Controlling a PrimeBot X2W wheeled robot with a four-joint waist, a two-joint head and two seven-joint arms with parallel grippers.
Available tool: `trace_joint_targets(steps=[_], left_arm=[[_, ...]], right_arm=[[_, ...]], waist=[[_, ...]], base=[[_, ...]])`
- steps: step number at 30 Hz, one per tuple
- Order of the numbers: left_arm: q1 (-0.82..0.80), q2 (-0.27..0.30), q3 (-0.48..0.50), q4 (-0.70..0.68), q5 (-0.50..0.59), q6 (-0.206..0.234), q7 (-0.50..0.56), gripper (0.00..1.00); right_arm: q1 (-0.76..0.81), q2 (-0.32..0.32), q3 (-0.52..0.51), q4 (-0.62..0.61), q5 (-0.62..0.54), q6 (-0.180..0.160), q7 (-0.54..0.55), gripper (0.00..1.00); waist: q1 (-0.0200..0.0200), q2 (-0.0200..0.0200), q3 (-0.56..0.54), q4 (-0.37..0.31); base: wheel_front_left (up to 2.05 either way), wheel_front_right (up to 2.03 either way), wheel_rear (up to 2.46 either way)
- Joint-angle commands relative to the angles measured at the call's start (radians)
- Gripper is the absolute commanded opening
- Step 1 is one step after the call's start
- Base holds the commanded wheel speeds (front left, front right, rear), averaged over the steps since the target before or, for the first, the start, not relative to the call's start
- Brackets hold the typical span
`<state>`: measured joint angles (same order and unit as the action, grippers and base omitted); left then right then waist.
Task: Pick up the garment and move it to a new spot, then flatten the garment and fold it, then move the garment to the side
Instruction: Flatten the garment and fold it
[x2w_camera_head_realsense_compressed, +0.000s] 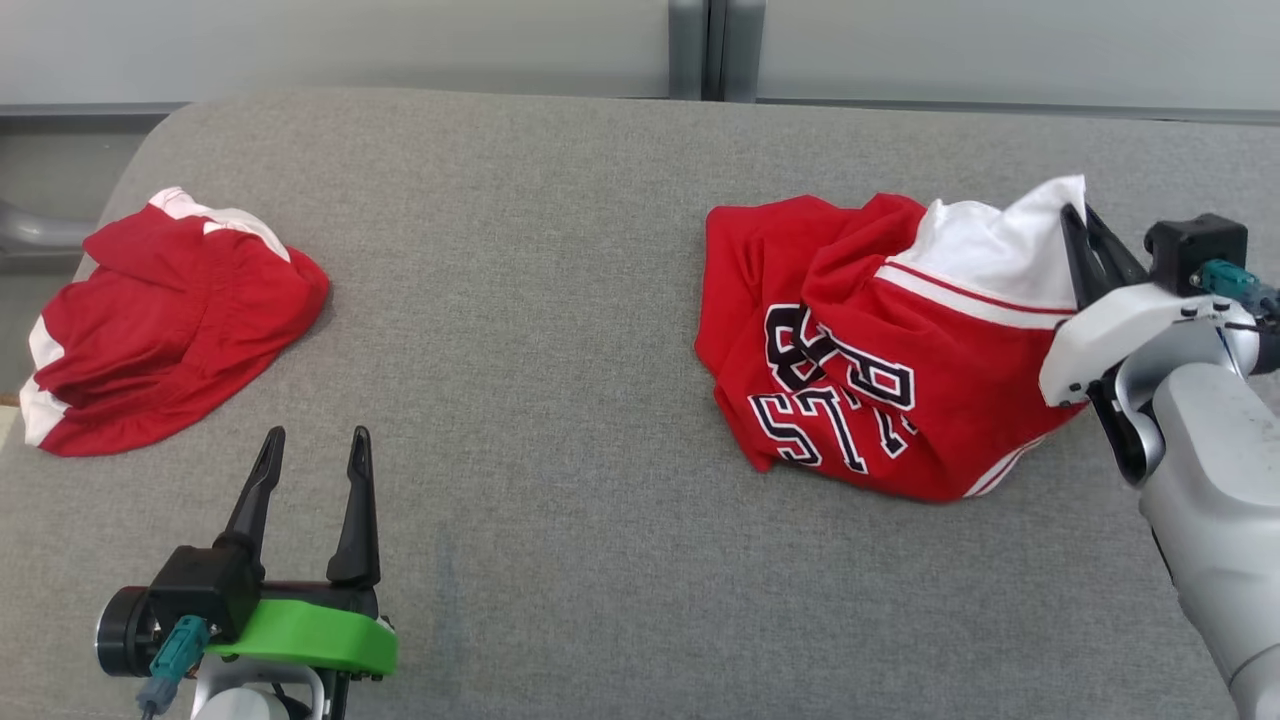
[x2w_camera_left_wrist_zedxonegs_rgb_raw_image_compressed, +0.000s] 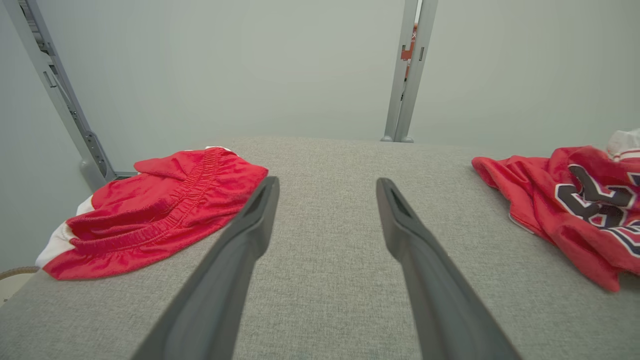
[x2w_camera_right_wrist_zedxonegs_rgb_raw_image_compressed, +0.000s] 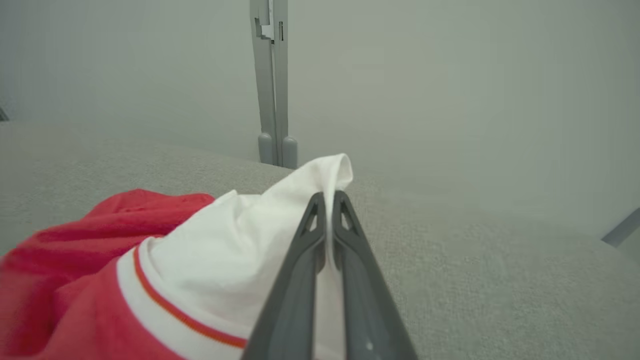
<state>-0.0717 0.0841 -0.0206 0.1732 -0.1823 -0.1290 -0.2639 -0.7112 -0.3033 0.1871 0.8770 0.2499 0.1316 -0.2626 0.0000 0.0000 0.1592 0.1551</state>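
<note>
The garment (x2w_camera_head_realsense_compressed: 860, 350) is a crumpled red jersey with black-and-white lettering and a white panel, lying at the right of the grey table; it also shows in the left wrist view (x2w_camera_left_wrist_zedxonegs_rgb_raw_image_compressed: 575, 205). My right gripper (x2w_camera_head_realsense_compressed: 1085, 225) is shut on the garment's white edge (x2w_camera_right_wrist_zedxonegs_rgb_raw_image_compressed: 280, 225) and has the fabric pinched between its fingers, raised into a peak. My left gripper (x2w_camera_head_realsense_compressed: 315, 445) stands open at the lower left, over bare table, with nothing between its fingers (x2w_camera_left_wrist_zedxonegs_rgb_raw_image_compressed: 250, 235).
A second red piece, shorts (x2w_camera_head_realsense_compressed: 160, 330) with an elastic waistband and white trim, lies at the table's left edge (x2w_camera_left_wrist_zedxonegs_rgb_raw_image_compressed: 150, 220). The grey fabric tabletop (x2w_camera_head_realsense_compressed: 560, 400) stretches between the two. A pale wall with a metal post (x2w_camera_head_realsense_compressed: 705, 45) stands behind.
</note>
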Motion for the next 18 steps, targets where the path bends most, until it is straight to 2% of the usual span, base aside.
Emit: trace_joint_targets(steps=[1,9,13,18], left_arm=[[0.008,-0.001,0.005,-0.004,0.006,-0.002,-0.001,1.00],[0.021,0.000,0.006,0.001,0.007,-0.002,-0.001,1.00],[0.036,0.004,0.009,-0.004,0.007,-0.002,-0.001,1.00],[0.049,0.002,0.008,-0.010,0.007,-0.002,-0.001,1.00]], right_arm=[[-0.014,0.004,0.012,-0.041,-0.012,-0.002,-0.003,0.00],[0.022,0.086,0.137,-0.285,-0.042,-0.002,-0.003,0.00],[0.073,0.134,0.272,-0.397,-0.027,-0.002,-0.003,0.00],[0.171,0.156,0.445,-0.470,-0.003,-0.002,-0.003,0.00]], waist=[[0.0000,0.0000,-0.018,-0.005],[0.0000,0.0000,-0.060,-0.005],[0.0000,0.0000,-0.077,0.003],[0.0000,0.0000,-0.086,0.015]], base=[[0.00,0.00,0.00],[0.00,0.00,0.00],[0.00,0.00,0.00],[0.00,0.00,0.00]])
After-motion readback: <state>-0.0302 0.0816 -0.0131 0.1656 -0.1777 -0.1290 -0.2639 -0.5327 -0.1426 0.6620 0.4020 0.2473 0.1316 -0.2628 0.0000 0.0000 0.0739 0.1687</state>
